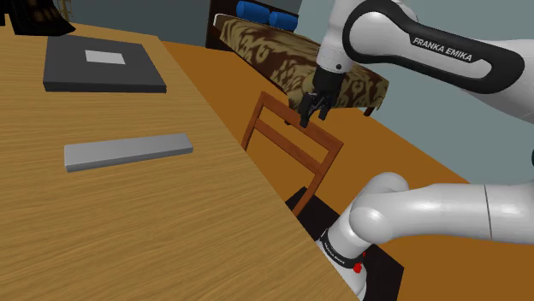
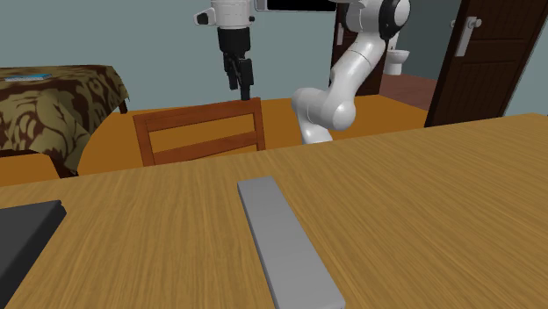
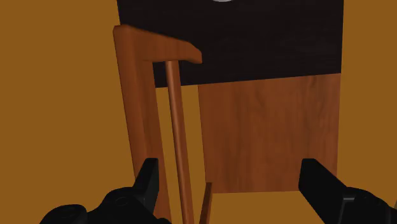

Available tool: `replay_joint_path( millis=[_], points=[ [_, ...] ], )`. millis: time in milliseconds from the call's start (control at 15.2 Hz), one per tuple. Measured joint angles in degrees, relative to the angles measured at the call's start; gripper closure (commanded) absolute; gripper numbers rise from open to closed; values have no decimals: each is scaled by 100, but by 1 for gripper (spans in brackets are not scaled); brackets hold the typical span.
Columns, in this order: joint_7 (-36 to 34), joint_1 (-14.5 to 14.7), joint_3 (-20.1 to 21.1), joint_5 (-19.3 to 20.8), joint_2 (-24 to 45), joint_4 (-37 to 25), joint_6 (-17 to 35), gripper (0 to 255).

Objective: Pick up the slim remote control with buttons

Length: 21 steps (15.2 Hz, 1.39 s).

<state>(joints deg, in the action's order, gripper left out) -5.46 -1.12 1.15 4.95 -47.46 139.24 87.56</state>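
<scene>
The slim remote control (image 1: 128, 152) (image 2: 285, 241), drawn as a plain grey flat bar, lies on the wooden counter (image 1: 171, 231) (image 2: 421, 193), well apart from the end effector (image 1: 310, 115) (image 2: 241, 86) (image 3: 234, 183). In the shoulder view it sits at about 9 o'clock from the end effector, its long axis running roughly from 9 to 3. In the second exterior view it sits at about 6 o'clock, a touch toward 5, and stretches from 11 to 5. A dark flat box (image 1: 103, 67) (image 2: 22, 237) rests on the same counter, near 11 o'clock of the remote in the shoulder view and at 9 o'clock in the second exterior view. The end effector hangs off the counter's edge, above the top rail of a brown wooden chair (image 1: 291, 141) (image 2: 200, 132) (image 3: 137, 95), pointing down. It is released: in the wrist view its two black fingers (image 3: 149, 181) stand wide apart with nothing between them but the chair's back and seat and the orange floor (image 3: 63, 95) below. The white arm (image 1: 428, 51) (image 2: 351, 70) rises from its base at 5 o'clock in the shoulder view and folds at the elbow. Its lettered link slopes toward 10 o'clock and the wrist bends downward. A bed (image 1: 291, 60) (image 2: 53, 97) with a patterned cover stands beyond the chair.
</scene>
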Motion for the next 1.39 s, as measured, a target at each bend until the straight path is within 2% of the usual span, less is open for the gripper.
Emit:
replay_joint_path(
  millis=[132,528,1386],
  points=[
    [37,39,15,-14,106,-49,62,0],
    [457,480,230,-193,1062,-541,586,0],
    [1459,1361,877,-442,3078,-2104,1217,0]
  ],
)
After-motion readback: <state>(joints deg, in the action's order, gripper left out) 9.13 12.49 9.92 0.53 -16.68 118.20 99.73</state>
